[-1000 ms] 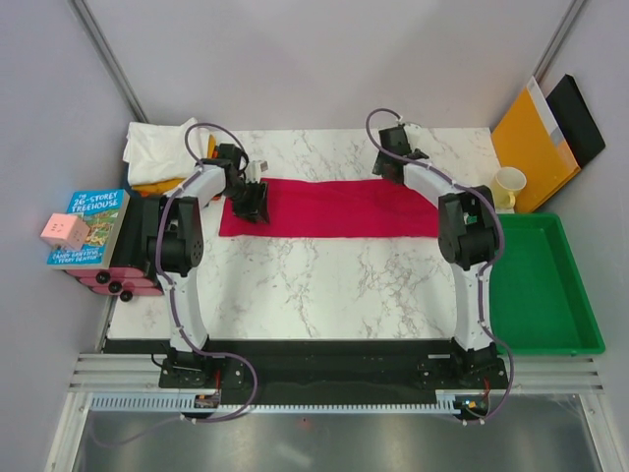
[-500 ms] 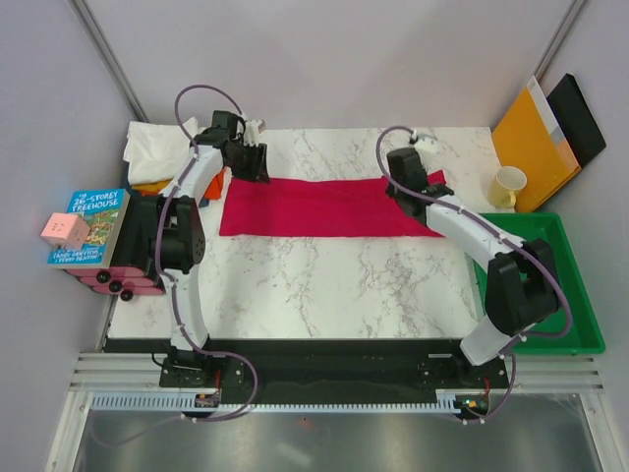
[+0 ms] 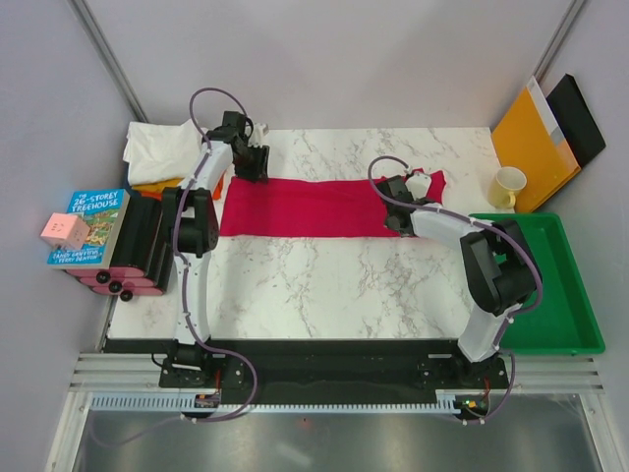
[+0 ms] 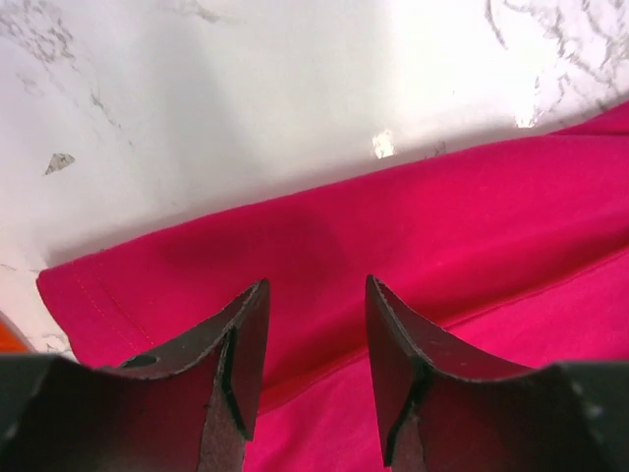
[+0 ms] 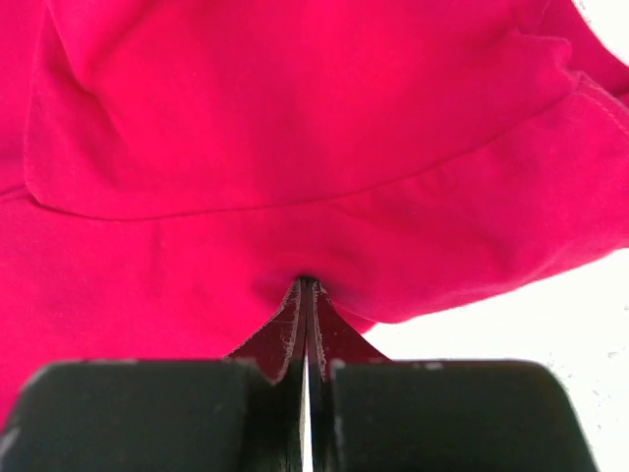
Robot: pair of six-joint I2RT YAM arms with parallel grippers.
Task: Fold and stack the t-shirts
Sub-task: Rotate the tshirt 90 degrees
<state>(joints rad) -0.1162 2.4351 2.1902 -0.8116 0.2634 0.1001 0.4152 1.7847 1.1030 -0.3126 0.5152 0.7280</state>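
Crimson t-shirt (image 3: 314, 208): lies on the marble table (image 3: 324, 285) as a long band, already doubled lengthwise, running from 10 o'clock to 2 o'clock across the far half. A layered edge shows in the left wrist view.
Right gripper (image 5: 305, 295): clenched on a pinch of the red cloth at the band's 2 o'clock end. Fabric bunches up from the closed tips, and in the top view that end sits rumpled rather than flat. Judgement: it is held this way so the end can be carried across toward 9 o'clock for the crosswise fold.
Left gripper (image 4: 310, 315): released, jaws spread, poised over the far hem near the 10 o'clock corner, with nothing between the fingers. Whether the tips touch the cloth cannot be told. Judgement: it is placed to take or pin that corner so the band does not drag.
Stack: a white t-shirt (image 3: 157, 147) rests over a yellow-orange t-shirt (image 3: 155, 185) at the table's 10 o'clock corner, just beside the left gripper. Judgement: this is the likely destination.
Stage: lengthwise folds look done; the crosswise fold and stacking are not yet done.
Risk: a single pinch may lift only the top layer and open the fold.
Surroundings: the green tray (image 3: 580, 339) at 4 o'clock and the cup (image 3: 509, 187) at 2 o'clock stand apart from the cloth.
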